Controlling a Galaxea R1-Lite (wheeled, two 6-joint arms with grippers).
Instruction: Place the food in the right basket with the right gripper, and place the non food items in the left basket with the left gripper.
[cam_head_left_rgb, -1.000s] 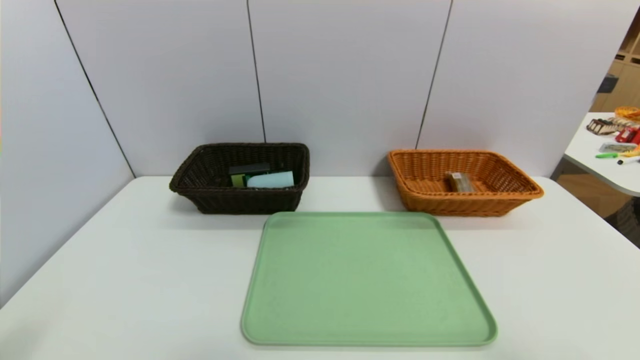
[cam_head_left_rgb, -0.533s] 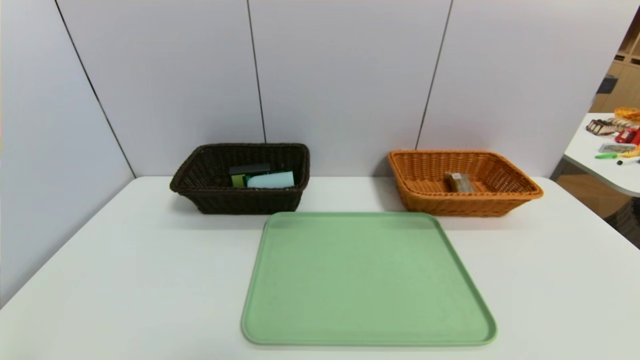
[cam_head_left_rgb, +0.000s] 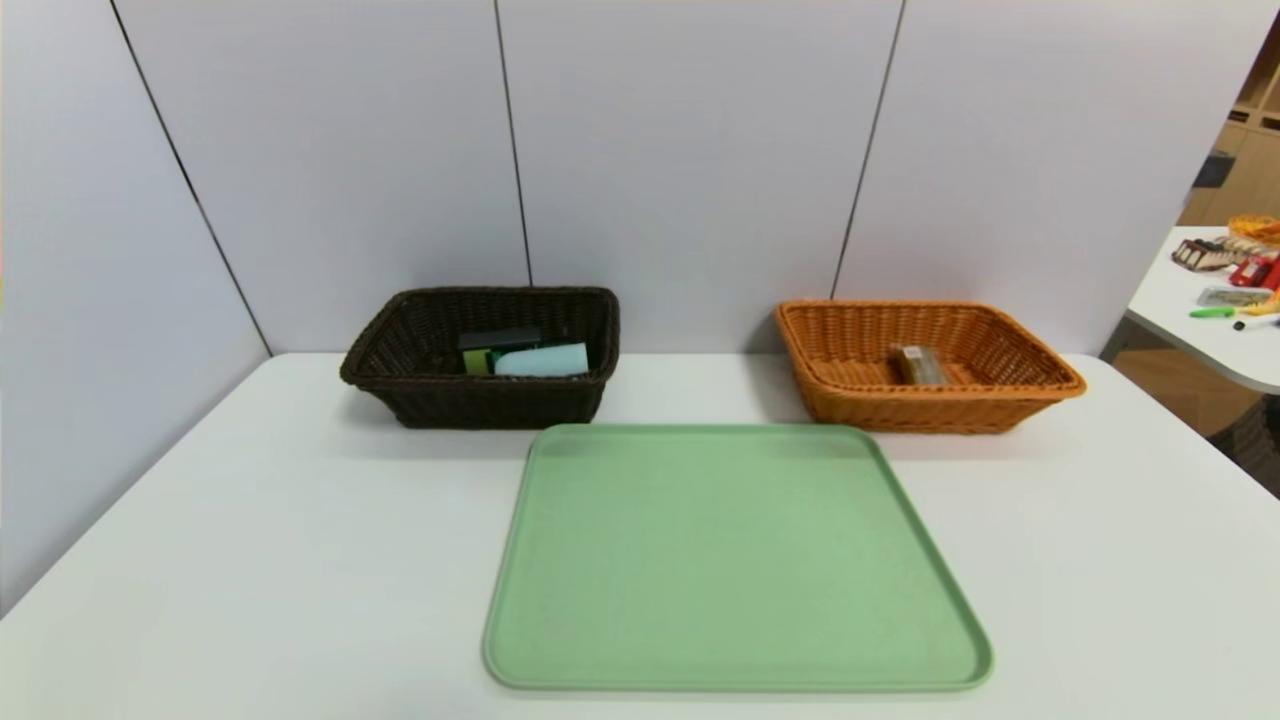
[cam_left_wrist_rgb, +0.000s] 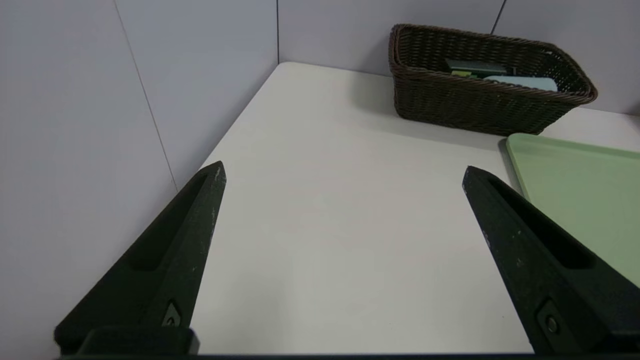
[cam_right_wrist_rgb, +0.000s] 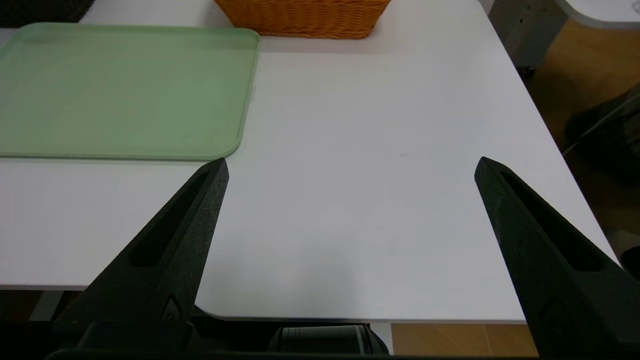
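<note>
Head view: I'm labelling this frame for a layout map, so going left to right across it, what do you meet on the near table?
dark brown basket holding the pump bottle and then the cup → green tray → orange basket holding the snack bar.

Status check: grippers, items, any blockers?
Left gripper open, empty; right gripper open, empty. Pump bottle and cup in dark basket; snack bar in orange basket. Tray bare, nothing blocking.

Black tapered fingers (cam_left_wrist_rgb: 170, 260), slotted, small screws
</note>
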